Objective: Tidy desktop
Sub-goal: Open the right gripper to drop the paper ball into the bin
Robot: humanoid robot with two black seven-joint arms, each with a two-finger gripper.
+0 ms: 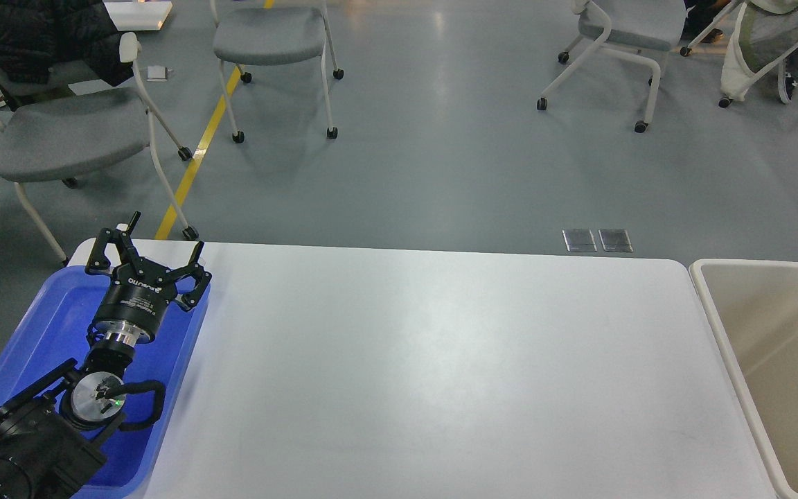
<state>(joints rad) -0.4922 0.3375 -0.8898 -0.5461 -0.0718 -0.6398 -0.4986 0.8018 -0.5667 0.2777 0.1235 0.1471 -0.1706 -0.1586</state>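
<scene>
The desktop [440, 360] is a large white tabletop with rounded corners, and its surface shows bare in the head view. My left gripper [163, 239] is open and empty. It hangs over the far right corner of the blue tray [32, 333] at the desktop's left end. My right gripper and arm are out of view.
A beige bin [717, 326] stands against the desktop's right end. Beyond the far edge are grey chairs on castors [66, 135] [271, 34] [624, 28], a yellow floor line [198, 149] and two floor plates [596, 240].
</scene>
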